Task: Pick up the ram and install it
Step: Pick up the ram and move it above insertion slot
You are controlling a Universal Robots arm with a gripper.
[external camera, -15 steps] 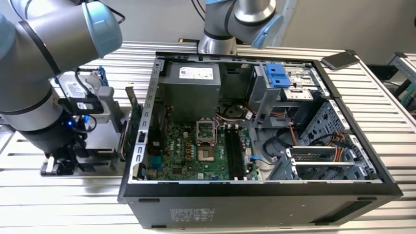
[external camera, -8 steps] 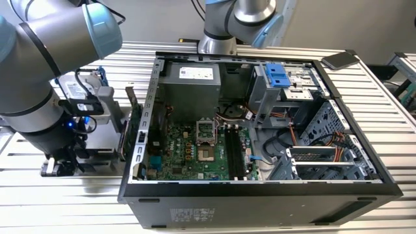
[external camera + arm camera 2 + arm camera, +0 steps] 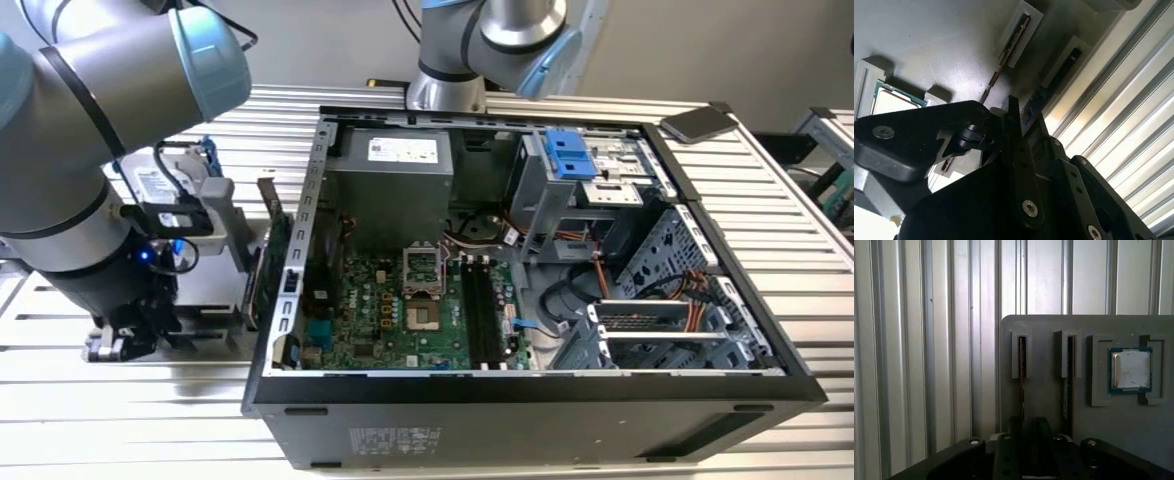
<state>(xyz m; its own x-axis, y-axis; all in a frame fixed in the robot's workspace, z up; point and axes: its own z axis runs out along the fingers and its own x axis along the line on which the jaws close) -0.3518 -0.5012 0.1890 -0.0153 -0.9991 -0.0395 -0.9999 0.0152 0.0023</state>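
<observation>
Robotics lab, computer-assembly bench: a grey-and-blue industrial robot arm (image 3: 94, 130) towers at the exterior view's left over a ribbed aluminium table (image 3: 120, 420), while a matching arm base (image 3: 447, 90) is mounted at the table's far edge. Lying on the table is an open desktop computer case (image 3: 534, 420), with its green motherboard (image 3: 387, 310), power supply (image 3: 387, 190) and blue-fronted drive cage (image 3: 571, 155) exposed. In the first wrist view, a grey parts fixture (image 3: 1054, 325) on the same ribbed surface holds the ram (image 3: 1021, 360) on edge in a narrow slot and a processor chip (image 3: 1130, 370) in a square pocket.
</observation>
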